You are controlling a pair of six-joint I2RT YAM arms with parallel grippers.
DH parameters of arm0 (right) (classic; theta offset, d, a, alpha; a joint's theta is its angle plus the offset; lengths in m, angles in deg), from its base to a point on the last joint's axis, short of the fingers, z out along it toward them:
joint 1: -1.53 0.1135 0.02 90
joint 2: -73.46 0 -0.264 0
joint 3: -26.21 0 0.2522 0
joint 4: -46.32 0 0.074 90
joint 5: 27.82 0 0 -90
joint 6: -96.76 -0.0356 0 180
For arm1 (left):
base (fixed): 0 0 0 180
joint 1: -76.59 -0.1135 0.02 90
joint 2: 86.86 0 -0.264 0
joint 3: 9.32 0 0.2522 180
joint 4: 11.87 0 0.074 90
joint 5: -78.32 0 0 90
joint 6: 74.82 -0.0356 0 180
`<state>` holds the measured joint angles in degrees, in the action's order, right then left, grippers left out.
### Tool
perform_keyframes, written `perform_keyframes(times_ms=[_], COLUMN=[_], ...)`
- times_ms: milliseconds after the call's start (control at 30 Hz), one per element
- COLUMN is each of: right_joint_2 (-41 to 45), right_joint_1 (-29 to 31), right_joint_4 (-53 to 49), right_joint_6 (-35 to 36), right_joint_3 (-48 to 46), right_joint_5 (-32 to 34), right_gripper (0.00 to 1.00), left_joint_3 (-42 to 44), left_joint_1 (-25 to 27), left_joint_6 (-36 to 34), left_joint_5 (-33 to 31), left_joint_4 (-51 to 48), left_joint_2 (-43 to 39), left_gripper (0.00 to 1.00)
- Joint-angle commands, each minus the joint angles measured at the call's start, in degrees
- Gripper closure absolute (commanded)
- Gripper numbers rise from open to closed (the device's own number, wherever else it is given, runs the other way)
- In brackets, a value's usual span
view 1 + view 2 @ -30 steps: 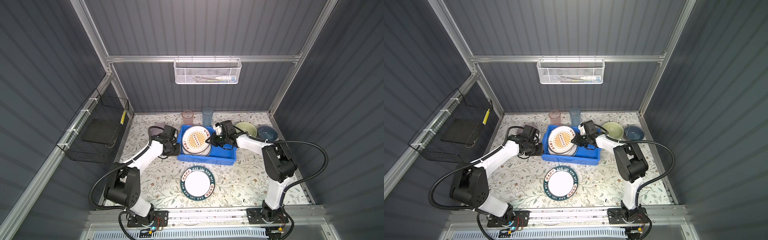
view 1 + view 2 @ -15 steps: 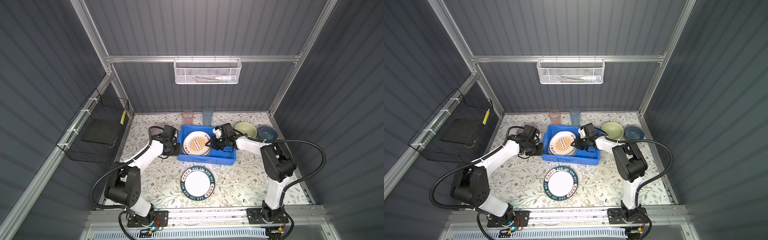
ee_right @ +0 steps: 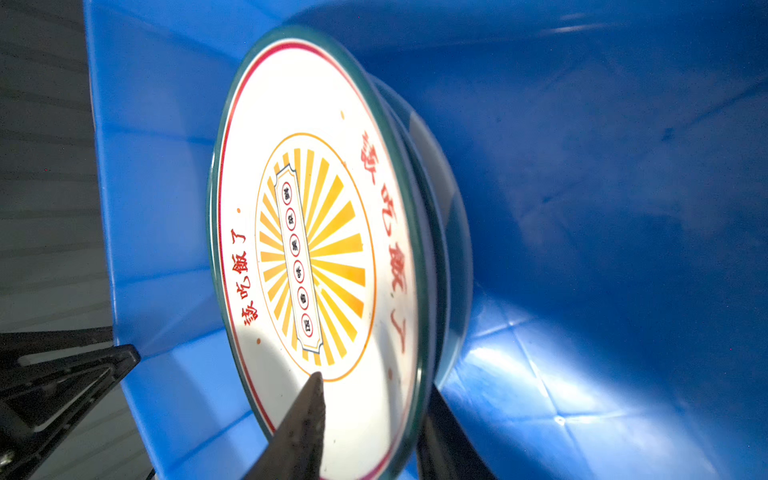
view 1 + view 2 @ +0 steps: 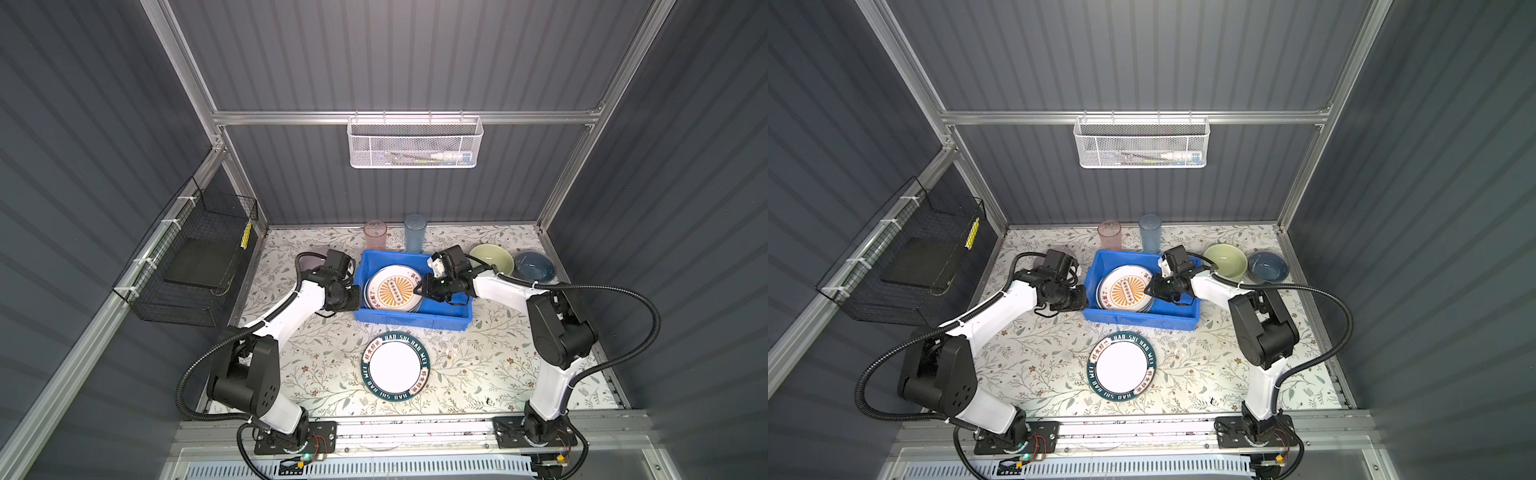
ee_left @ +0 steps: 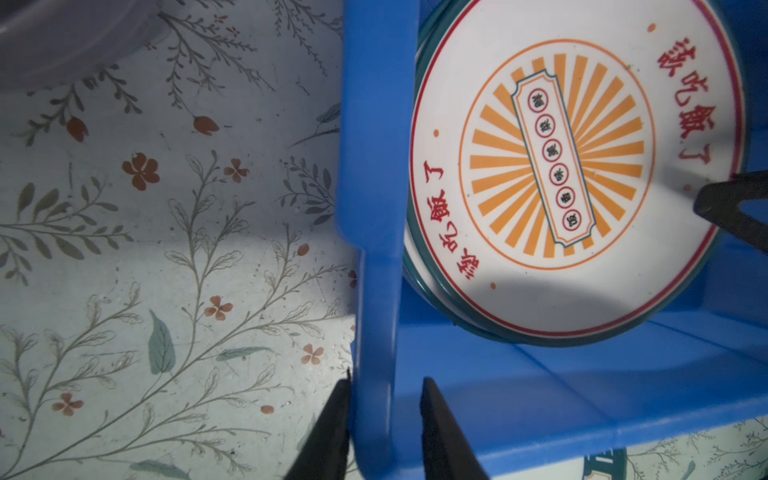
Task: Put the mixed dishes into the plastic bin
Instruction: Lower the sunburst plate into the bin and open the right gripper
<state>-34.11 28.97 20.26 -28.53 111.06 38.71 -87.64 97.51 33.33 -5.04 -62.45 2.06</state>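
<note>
Dark ribbed walls are enclosing a floral mat [image 4: 478,365]. Toward its far side, the right gripper [image 3: 372,384] is straddling the right edge of the orange sunburst plate [image 4: 392,289]. Its jaws are standing partly open, one finger over the plate's face and one under its rim, and seem not to be pinching. The plate is lying on other plates inside the plastic bin [image 4: 411,322]. The left gripper [image 5: 386,378] is clamping the bin's left wall, apparently steadying it. To finish well, the right jaws should probably widen fully, then back off rightward without snagging the rim. The green lettered plate [image 4: 395,368] is lying near the bin. The pale-green bowl [image 4: 492,259] and dark-blue bowl [image 4: 535,266] are sitting to the right.
</note>
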Motion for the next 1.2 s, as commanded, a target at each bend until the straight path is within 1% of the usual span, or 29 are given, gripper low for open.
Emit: perform_keyframes(times_ms=[0, 167, 233, 300, 600, 800, 1033, 1167], right_joint_2=[1.21, -0.16, -0.8, -1.39, -3.37, -4.69, -8.33, -8.99], right_joint_1=[0.55, 0.94, 1.43, 1.94, 3.46, 3.84, 4.81, 5.99], right_joint_4=[-2.43, -3.38, -4.87, -6.41, -12.18, -12.51, -14.51, -14.99], right_joint_6=[1.88, 1.97, 2.4, 3.02, 5.31, 5.53, 5.94, 5.85], right_joint_3=[1.76, 3.3, 4.46, 5.45, 8.77, 9.7, 13.4, 14.91], right_joint_5=[2.31, 3.59, 7.2, 9.39, 16.75, 17.64, 17.66, 17.85], right_gripper=[0.6, 0.6, 0.59, 0.57, 0.5, 0.44, 0.44, 0.44], left_joint_3=[-0.3, 0.27, 0.48, 0.71, 1.62, 2.0, 2.37, 2.58], left_joint_1=[0.06, 0.06, 0.01, 0.04, 0.06, -0.02, -0.01, 0.06], left_joint_6=[-0.93, -0.59, -0.44, -0.26, 0.15, 0.24, 0.22, -0.12], left_joint_5=[2.81, 3.69, 4.14, 4.33, 5.22, 4.92, 4.93, 5.32], left_joint_4=[-0.98, -0.46, -0.41, -0.27, 0.17, -0.1, 0.08, 0.38], left_joint_2=[-2.3, -3.08, -3.3, -3.34, -4.15, -4.81, -4.68, -4.54], left_gripper=[0.7, 0.7, 0.7, 0.7, 0.7, 0.7, 0.7, 0.7])
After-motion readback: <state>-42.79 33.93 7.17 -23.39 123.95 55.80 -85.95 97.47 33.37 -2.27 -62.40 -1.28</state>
